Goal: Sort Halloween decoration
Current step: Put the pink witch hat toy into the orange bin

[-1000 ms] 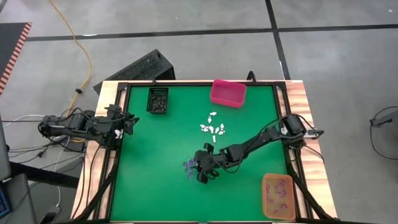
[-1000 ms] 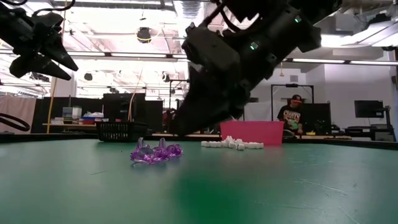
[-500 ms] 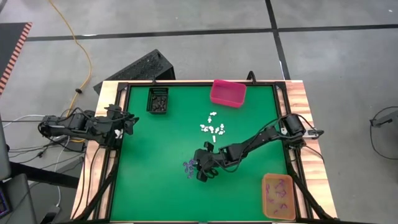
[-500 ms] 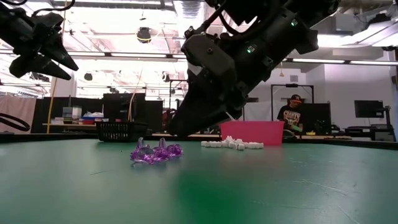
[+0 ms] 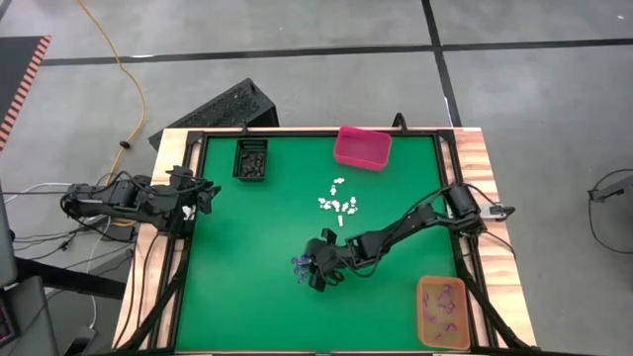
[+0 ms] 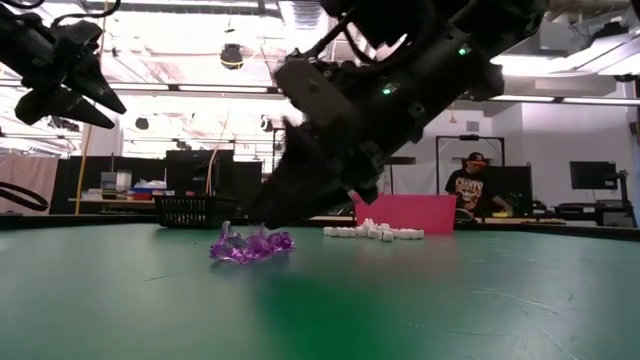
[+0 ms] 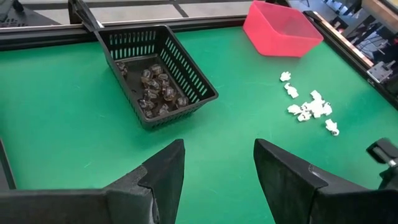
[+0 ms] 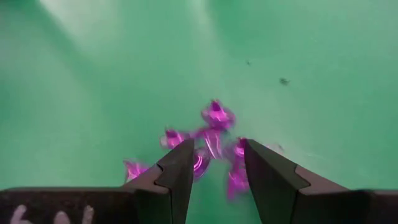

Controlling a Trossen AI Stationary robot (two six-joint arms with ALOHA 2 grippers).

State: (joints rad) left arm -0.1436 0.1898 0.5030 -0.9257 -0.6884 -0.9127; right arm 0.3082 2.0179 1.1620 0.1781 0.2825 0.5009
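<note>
My right gripper [image 5: 309, 272] hangs low over the purple trinkets [image 5: 300, 265], lower centre of the high frame; jaws part-open w/ a gap, nothing held, and the cluster shows betw. my fingers [image 8: 177, 174] in the wrist pic. White trinkets [image 5: 338, 202] sit mid-frame, near the pink bin [image 5: 362, 147] at top. Black trinkets lie in the black basket [image 7: 158, 71]. Orange bin [image 5: 442, 311] bottom right holds purple pieces. My left gripper [image 5: 203, 196] waits at left edge, jaws apart, empty.

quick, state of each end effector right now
Left end effector: open, empty, at the table's left edge.
Right end effector: open, holding nothing, over the purple trinkets.
</note>
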